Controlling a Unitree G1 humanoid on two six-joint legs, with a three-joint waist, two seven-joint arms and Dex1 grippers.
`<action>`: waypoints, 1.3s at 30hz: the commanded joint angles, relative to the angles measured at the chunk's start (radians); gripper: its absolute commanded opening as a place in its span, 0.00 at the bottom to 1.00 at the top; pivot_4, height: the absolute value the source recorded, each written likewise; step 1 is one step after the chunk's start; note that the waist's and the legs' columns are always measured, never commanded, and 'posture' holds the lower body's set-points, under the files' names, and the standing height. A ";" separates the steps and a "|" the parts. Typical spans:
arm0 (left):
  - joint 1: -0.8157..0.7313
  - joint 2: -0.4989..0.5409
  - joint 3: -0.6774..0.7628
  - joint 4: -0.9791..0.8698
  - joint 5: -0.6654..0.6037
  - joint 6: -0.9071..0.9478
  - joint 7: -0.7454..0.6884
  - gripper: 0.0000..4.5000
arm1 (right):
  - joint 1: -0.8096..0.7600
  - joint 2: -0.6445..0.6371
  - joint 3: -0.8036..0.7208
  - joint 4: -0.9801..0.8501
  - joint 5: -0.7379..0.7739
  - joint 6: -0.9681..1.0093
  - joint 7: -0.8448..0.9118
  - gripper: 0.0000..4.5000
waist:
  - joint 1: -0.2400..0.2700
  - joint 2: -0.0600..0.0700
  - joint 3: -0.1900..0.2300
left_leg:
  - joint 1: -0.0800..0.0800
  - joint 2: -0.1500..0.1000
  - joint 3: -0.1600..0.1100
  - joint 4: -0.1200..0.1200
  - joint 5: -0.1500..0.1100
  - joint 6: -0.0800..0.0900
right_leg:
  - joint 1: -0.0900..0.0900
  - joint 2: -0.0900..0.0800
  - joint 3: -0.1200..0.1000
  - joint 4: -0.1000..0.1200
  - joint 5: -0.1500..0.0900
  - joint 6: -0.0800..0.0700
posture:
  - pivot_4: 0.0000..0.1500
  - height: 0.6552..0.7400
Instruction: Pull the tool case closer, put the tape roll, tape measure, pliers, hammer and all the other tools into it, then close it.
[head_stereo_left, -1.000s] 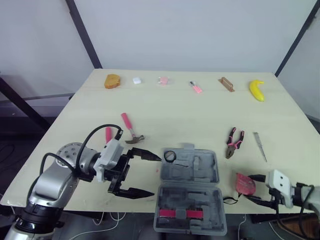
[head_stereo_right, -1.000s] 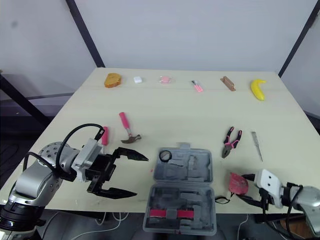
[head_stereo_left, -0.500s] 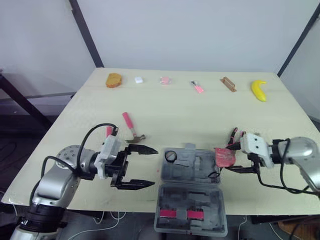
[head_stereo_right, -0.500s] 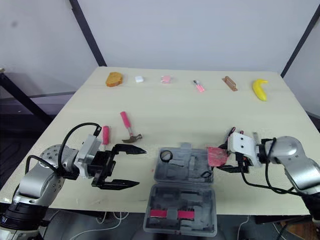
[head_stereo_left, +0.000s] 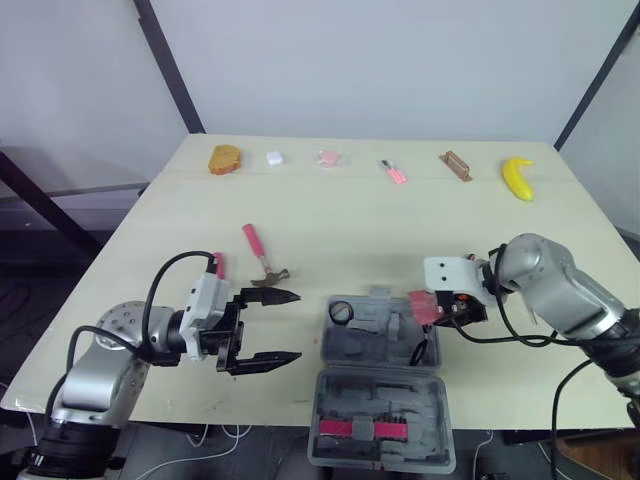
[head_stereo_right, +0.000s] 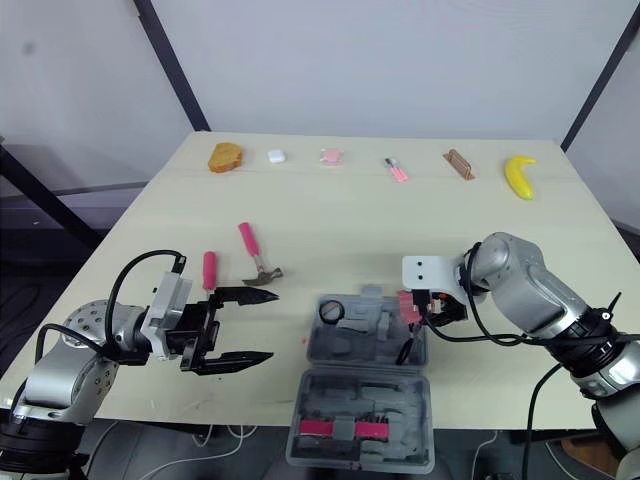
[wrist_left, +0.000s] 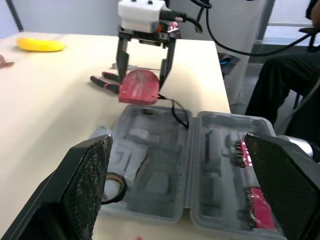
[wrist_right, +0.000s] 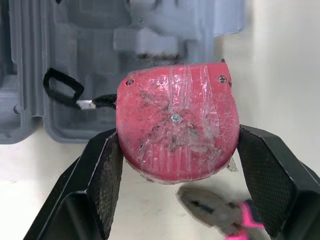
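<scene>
Carrying the tape measure (wrist_left: 139, 86), the right gripper (head_stereo_left: 428, 308) has swung in from the near right edge of the table (head_stereo_left: 350, 210) within the last second. It now hangs over the right rim of the tool case (head_stereo_left: 375, 345), both fingers clamped on the red casing, strap trailing into the tray. Tape roll (head_stereo_left: 340, 313) already sits in its corner. Left gripper (head_stereo_left: 298, 326), fingers spread, has drawn back slightly. Pliers (wrist_right: 215, 210) seem to lie just beside, partly hidden. Release into a recess looks next; hammer (head_stereo_left: 262, 258) still on the table.

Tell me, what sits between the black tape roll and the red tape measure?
Only empty grey moulded recesses of the tool case lie between the tape roll and the tape measure; the left eye view shows it.
</scene>
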 joint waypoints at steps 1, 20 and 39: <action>0.009 0.009 0.033 -0.043 -0.010 -0.010 0.011 1.00 | -0.028 0.000 0.040 -0.030 -0.060 0.049 0.001 0.65 | 0.000 0.000 0.000 | 0.000 0.000 0.000 0.000 0.000 0.000 | -0.001 0.000 0.000 0.001 0.000 0.000 | 1.00 1.00; 0.006 0.007 0.017 -0.051 0.006 -0.016 0.025 1.00 | -0.054 0.163 0.150 0.062 -0.143 0.128 -0.075 0.65 | -0.014 0.000 0.000 | 0.000 0.000 0.002 0.000 0.000 0.000 | -0.001 0.000 0.002 0.002 0.000 0.000 | 1.00 1.00; -0.011 -0.004 0.002 -0.051 0.000 -0.010 0.020 1.00 | -0.042 0.177 0.119 0.065 -0.133 0.135 -0.101 0.98 | -0.024 0.000 0.000 | 0.000 0.000 0.001 0.000 0.000 0.000 | -0.001 0.000 0.002 0.003 0.000 0.000 | 1.00 1.00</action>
